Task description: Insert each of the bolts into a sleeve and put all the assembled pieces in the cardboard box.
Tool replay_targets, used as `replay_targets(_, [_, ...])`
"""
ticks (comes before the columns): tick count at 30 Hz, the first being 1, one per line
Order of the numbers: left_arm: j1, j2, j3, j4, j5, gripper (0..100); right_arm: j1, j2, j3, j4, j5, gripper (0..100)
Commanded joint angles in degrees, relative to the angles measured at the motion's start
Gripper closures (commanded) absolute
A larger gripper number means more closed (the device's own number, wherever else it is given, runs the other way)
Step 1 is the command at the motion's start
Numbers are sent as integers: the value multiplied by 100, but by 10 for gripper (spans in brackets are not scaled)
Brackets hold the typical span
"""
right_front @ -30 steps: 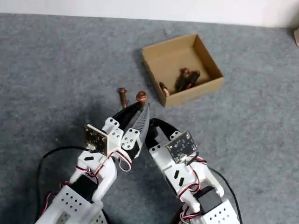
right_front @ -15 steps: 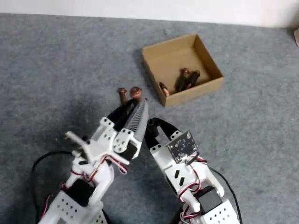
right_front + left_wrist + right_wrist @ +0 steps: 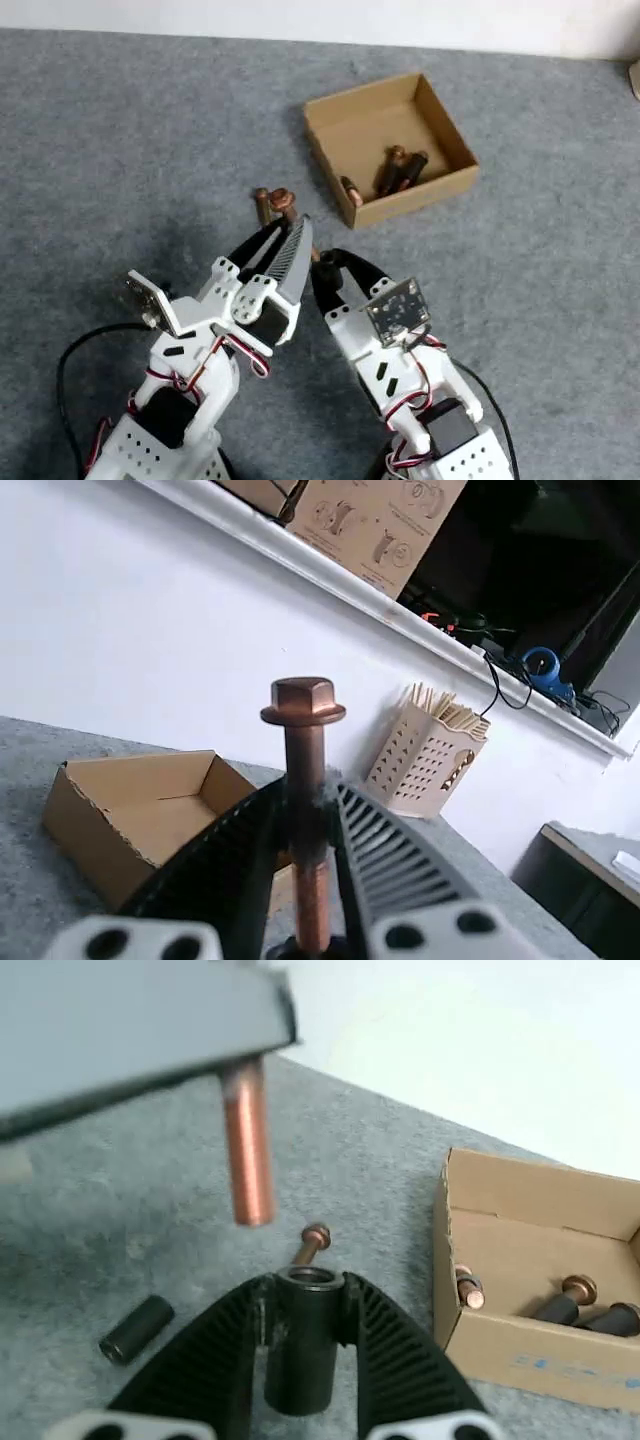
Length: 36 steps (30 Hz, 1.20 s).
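Left gripper (image 3: 305, 798) clamps my copper bolt (image 3: 303, 730) vertical, hex head up; right gripper (image 3: 305, 1285) clamps a black sleeve (image 3: 300, 1360), bore upward.

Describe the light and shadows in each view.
High view: even light, a soft shadow on the grey mat left of the left gripper. Left wrist view: the bolt stands against a bright wall. Right wrist view: the black sleeve shows no glare.

The bolt (image 3: 304, 770) is copper, the sleeve (image 3: 300, 1348) black, the box (image 3: 417, 204) brown.

Grey carpet (image 3: 120, 150); box (image 3: 420, 197), bolt (image 3: 312, 1243), sleeve (image 3: 137, 1329)
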State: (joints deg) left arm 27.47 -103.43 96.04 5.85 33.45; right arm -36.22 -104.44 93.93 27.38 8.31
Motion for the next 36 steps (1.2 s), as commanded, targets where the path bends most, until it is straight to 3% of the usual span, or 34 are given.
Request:
replay_targets(1, [-84, -101, 110, 0, 62, 992, 101, -92, -418, -40, -167, 994])
replay_targets(10, [22, -101, 101, 167, 35, 992, -778, -84, -980, 163, -158, 994])
replay_targets(18, [-163, -101, -136, 193, 35, 992, -646, -84, -1112, 840, -176, 994])
replay_targets(24, [-215, -101, -189, 158, 26, 992, -1042, -84, -1051, 848, -158, 994])
replay_targets(31, [-154, -92, 110, 167, 26, 992, -1587, -84, -1349, 1604, -141, 994])
replay_targets(36, [22, -75, 119, 193, 18, 992, -1569, -84, -1508, 1613, -141, 994])
